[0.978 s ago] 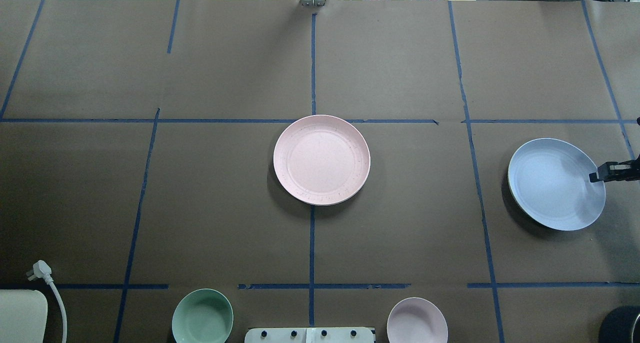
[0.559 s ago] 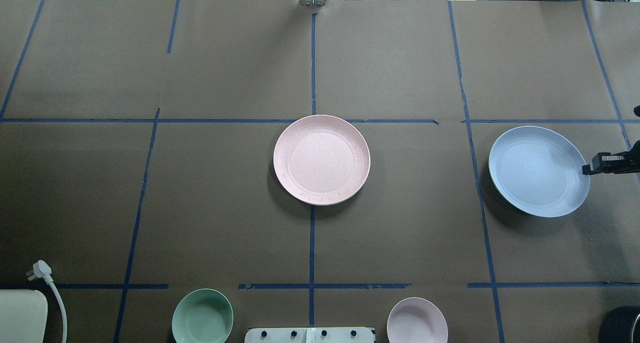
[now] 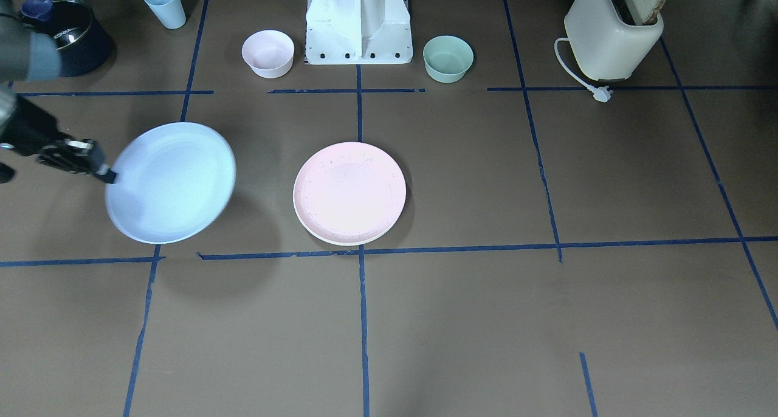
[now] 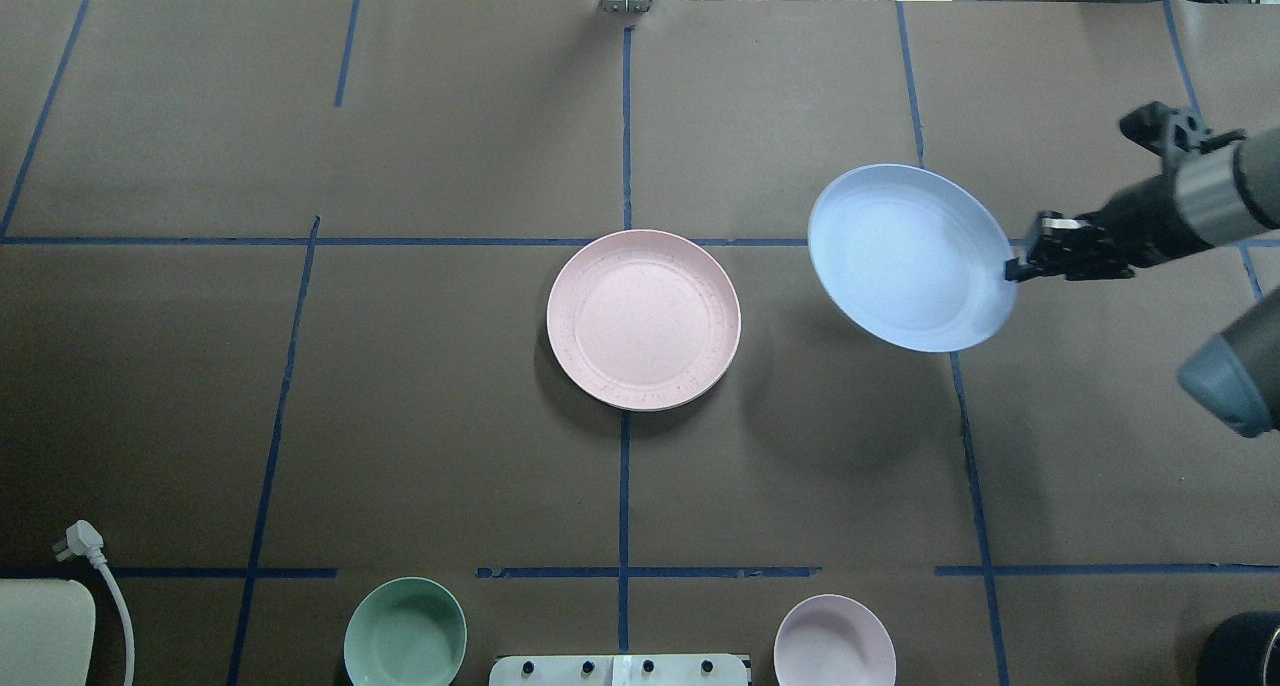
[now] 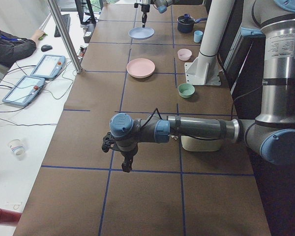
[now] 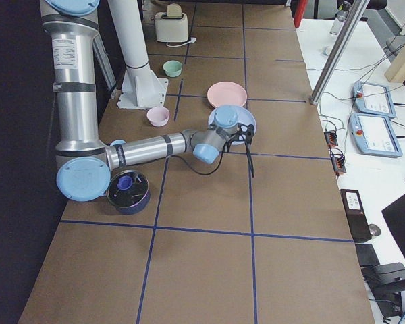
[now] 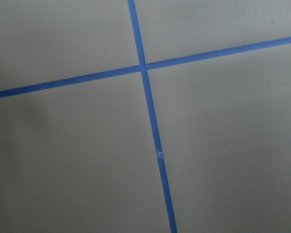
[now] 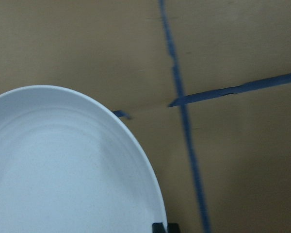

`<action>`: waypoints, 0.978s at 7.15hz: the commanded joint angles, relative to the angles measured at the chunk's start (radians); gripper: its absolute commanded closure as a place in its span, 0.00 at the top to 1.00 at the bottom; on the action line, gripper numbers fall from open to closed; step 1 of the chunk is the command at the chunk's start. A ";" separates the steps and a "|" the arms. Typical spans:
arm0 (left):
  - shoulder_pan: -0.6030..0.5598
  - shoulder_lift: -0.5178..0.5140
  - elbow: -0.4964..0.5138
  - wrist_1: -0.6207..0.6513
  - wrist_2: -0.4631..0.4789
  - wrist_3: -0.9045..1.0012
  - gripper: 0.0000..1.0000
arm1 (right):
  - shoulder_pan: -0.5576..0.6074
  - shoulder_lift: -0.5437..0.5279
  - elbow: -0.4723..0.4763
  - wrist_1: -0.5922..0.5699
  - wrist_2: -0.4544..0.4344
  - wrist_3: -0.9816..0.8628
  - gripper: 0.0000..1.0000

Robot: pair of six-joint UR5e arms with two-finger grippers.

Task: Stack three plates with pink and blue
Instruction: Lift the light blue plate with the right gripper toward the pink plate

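Blue plate (image 4: 910, 258) is off the table (image 4: 400, 366), tilted, to the right of the pink plate (image 4: 643, 319) and apart from it, its shadow on the paper below. Right gripper (image 4: 1012, 269) pinches its outer rim. Pink plate lies flat at table centre. Left gripper (image 5: 125, 164) hangs low over taped paper, well apart from both; spread or closed, can't tell.

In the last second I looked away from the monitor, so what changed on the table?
The right hand, gripping the blue plate by its rim, carried it from near the table's right end toward the pink plate and a little away from the robot. The plate hangs above the table, its shadow well apart. The grip has closed. The pink plate, green bowl and pink bowl stayed put.
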 commanded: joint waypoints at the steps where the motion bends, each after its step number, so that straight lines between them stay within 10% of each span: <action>1: 0.000 -0.002 0.001 0.000 -0.001 -0.001 1.00 | -0.190 0.214 0.117 -0.346 -0.202 0.078 0.00; 7: 0.000 -0.002 0.001 0.001 -0.001 -0.001 1.00 | -0.388 0.362 0.001 -0.403 -0.441 0.181 0.00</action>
